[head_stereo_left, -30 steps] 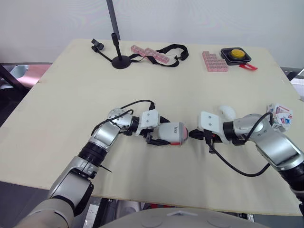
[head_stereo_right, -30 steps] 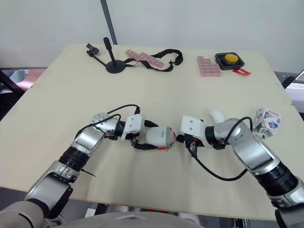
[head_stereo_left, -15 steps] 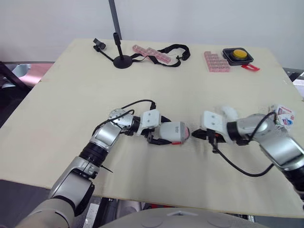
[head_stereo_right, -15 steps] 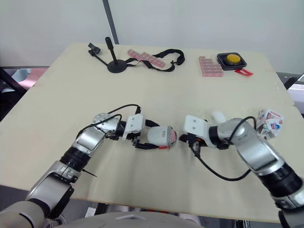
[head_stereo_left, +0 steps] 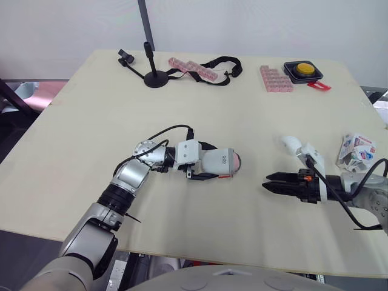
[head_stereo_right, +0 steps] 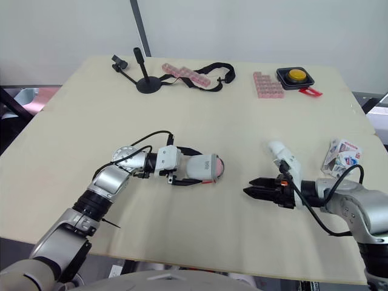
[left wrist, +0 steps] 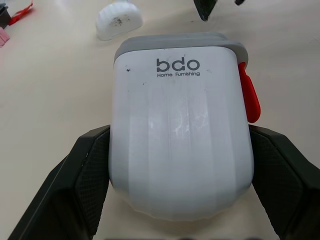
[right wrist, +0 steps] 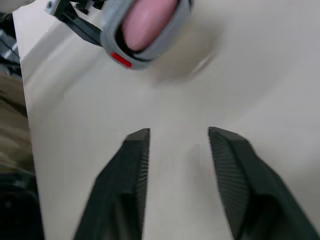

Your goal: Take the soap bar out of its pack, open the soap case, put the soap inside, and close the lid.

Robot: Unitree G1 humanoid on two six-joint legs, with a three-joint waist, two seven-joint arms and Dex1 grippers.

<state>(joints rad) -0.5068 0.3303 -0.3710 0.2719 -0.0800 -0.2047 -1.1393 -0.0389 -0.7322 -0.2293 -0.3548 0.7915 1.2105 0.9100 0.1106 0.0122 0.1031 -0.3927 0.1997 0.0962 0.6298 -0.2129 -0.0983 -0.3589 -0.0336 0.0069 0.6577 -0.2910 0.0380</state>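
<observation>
White soap case (head_stereo_left: 219, 165), sideways in the left end effector (left wrist: 179, 134), shows pink soap bar (right wrist: 148, 20) at its open end.

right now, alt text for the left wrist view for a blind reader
A white case marked "bdo Home Furnishing", with a grey rim and red latch, is gripped between the left end effector's black fingers over a beige table. Beyond it are a white object and the tips of the right end effector.

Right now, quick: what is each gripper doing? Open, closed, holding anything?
Left gripper: closed on the soap case.
Right gripper: open, holding nothing.
</observation>
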